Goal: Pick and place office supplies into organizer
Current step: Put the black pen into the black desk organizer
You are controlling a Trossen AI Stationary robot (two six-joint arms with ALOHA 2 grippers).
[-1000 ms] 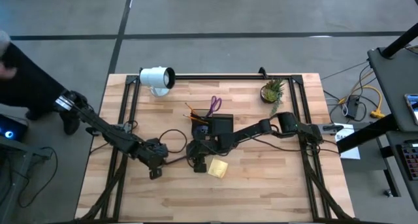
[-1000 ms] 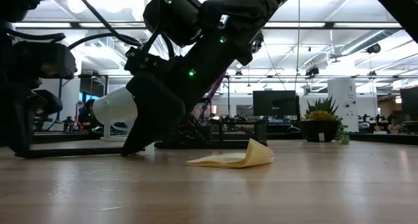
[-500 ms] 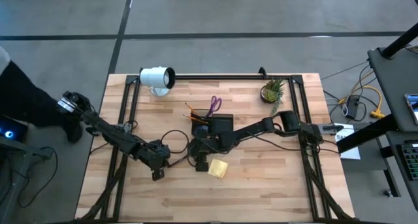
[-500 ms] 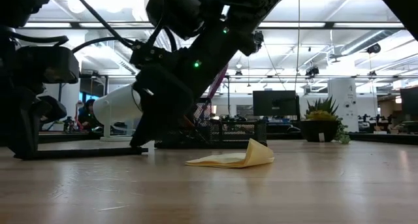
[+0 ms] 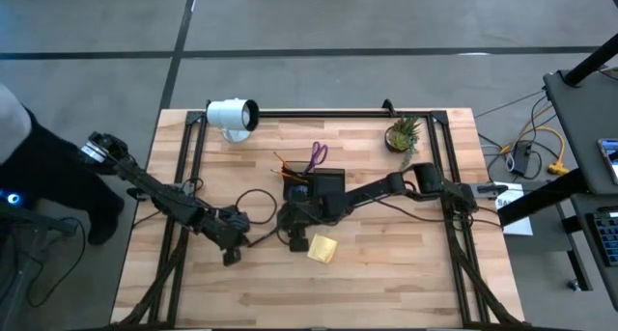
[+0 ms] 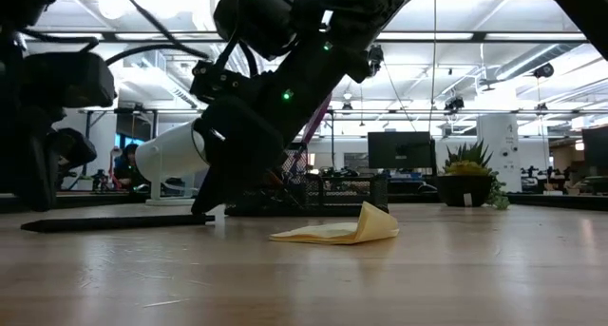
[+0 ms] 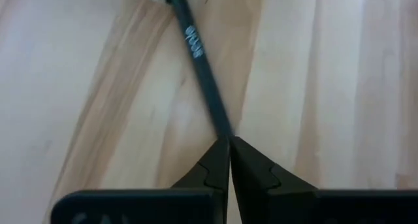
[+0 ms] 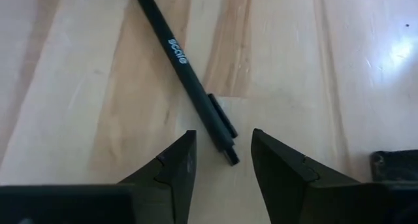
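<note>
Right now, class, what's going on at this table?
The left gripper is shut just above one end of a dark pen lying on the table. The right gripper hangs open over what looks like the pen's other end, beside the yellow pad. Scissors and pencils already stand in the organizer.
</note>
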